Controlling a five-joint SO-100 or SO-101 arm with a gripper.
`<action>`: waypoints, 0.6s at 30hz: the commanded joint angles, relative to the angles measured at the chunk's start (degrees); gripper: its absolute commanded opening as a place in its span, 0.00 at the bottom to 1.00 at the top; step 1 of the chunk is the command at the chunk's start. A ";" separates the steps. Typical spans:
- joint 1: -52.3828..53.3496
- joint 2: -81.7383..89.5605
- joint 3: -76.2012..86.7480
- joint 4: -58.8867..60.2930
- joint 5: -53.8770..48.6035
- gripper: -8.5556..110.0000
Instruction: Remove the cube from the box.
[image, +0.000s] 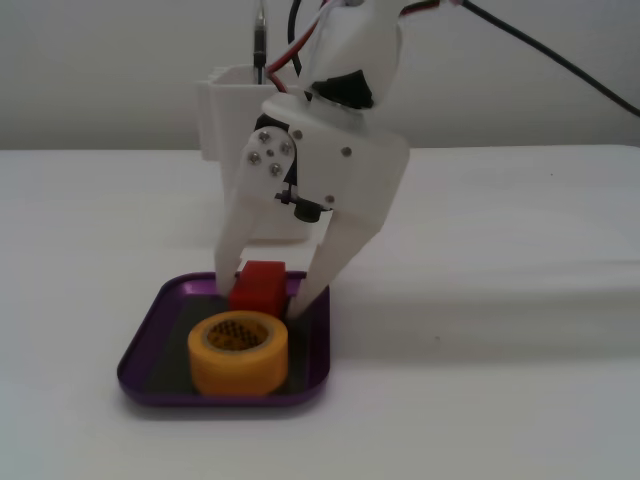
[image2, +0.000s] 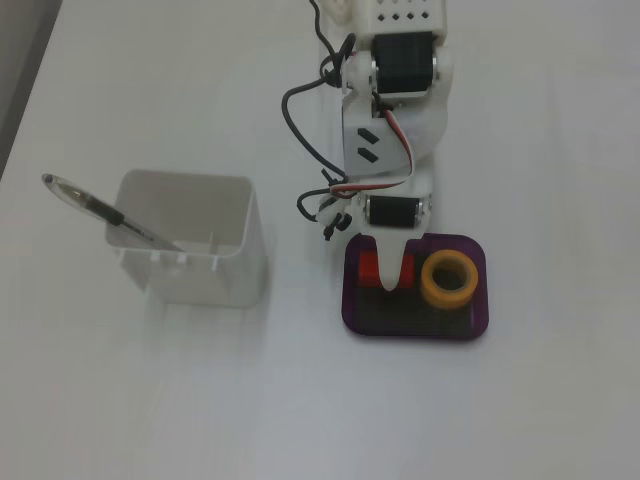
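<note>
So the count is: one red cube (image: 260, 285), one yellow tape roll (image: 238, 352), one purple box (image: 150, 345), one white container (image2: 195, 238) and one pen (image2: 110, 213) sticking out of it.

In the fixed view from the front, the box sits lower-left of center, and both the cube and the tape roll are inside it, with the roll toward the bottom of the frame and the cube right behind it. The gripper (image: 265, 285) comes down from the top center with one finger on each side of the cube. Its jaws look closed around the cube, though I can't tell if the cube is lifted off the box floor.

From above, the box is right of center, the cube (image2: 368, 266) at its left side, the roll (image2: 448, 280) at its right, and the white container well apart on the left.
</note>
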 joint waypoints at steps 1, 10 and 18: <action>0.18 0.18 -2.29 -1.14 -0.26 0.09; -0.18 1.76 -4.31 -0.18 0.26 0.07; -0.70 10.28 -11.95 9.23 0.35 0.07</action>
